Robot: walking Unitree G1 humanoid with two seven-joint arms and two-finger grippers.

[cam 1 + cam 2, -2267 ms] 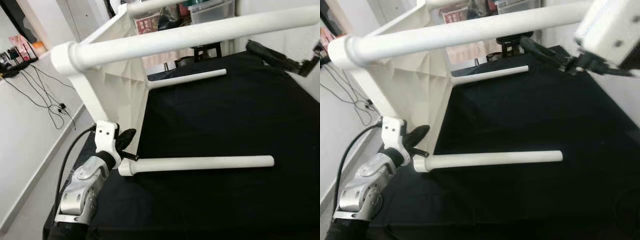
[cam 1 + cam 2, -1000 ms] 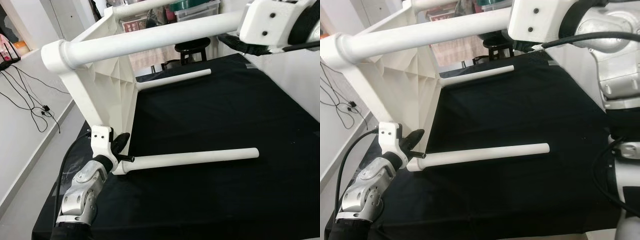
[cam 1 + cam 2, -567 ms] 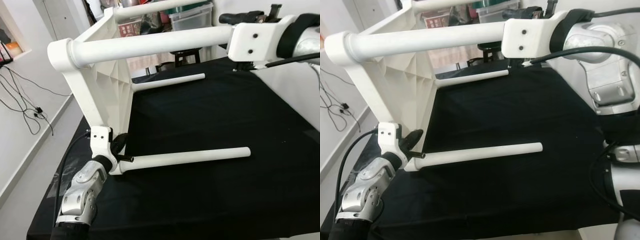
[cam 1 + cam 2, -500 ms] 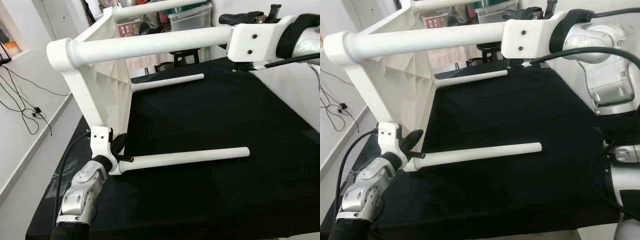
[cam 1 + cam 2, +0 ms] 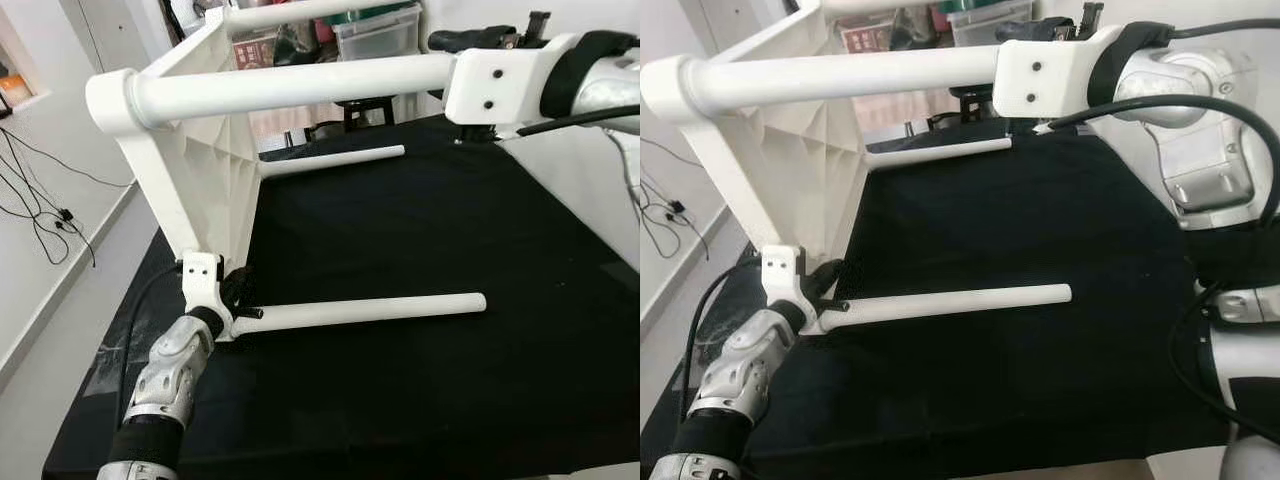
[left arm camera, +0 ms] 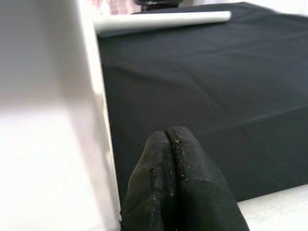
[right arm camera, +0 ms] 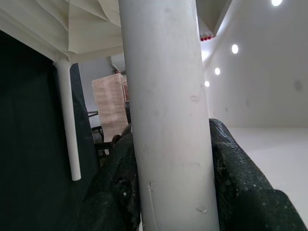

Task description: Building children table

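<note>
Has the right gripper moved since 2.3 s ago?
Yes. The right gripper has come in from the table's right edge onto the upper table leg, clamping it.

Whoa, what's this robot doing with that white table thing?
It is building a children's table, which lies on its side on a black cloth. The right gripper clamps the upper leg. The left gripper, fingers together, sits by the base of the lower leg.

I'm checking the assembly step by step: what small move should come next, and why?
Probably tip the table upright with the right claw, which clamps an upper leg, since the table lies on its side, the left claw shut at its lower corner.
</note>
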